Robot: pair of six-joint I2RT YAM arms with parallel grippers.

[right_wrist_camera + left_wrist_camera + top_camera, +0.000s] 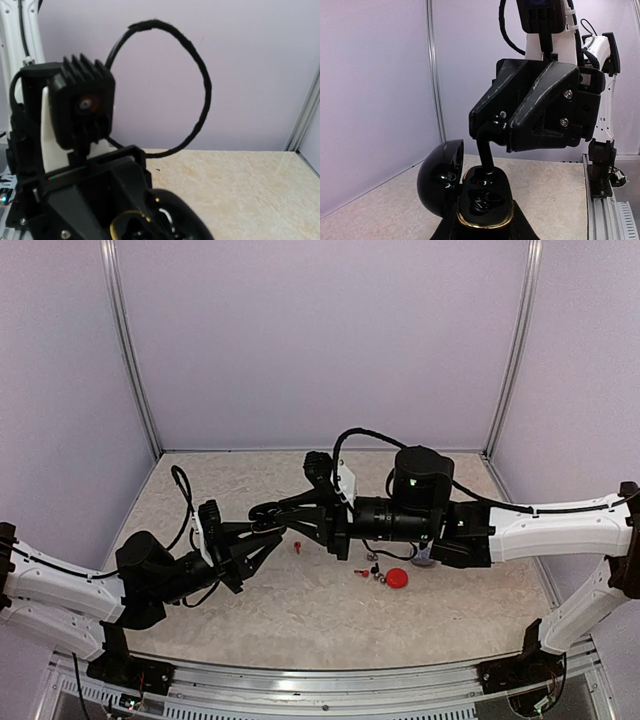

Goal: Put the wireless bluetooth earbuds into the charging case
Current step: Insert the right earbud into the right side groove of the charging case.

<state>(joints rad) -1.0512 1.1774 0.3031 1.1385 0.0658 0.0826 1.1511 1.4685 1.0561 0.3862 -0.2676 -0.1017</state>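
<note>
My left gripper (258,528) is shut on an open black charging case (485,202) with a gold rim, its lid (437,177) swung to the left. My right gripper (490,131) is directly above it, closing on the stem of a black earbud (486,155) whose head sits in the case's far socket. The near socket (487,200) shows glossy black shapes; I cannot tell whether a bud lies in it. In the right wrist view the case (125,225) sits at the bottom edge. Two red earbuds (298,546) (362,573) and silver-grey ones (378,573) lie on the table.
A red case (398,578) lies on the table under the right arm, beside the loose buds. A grey object (424,559) shows partly beneath the right arm. The marbled tabletop (300,610) is bounded by lilac walls and metal corner posts (135,370).
</note>
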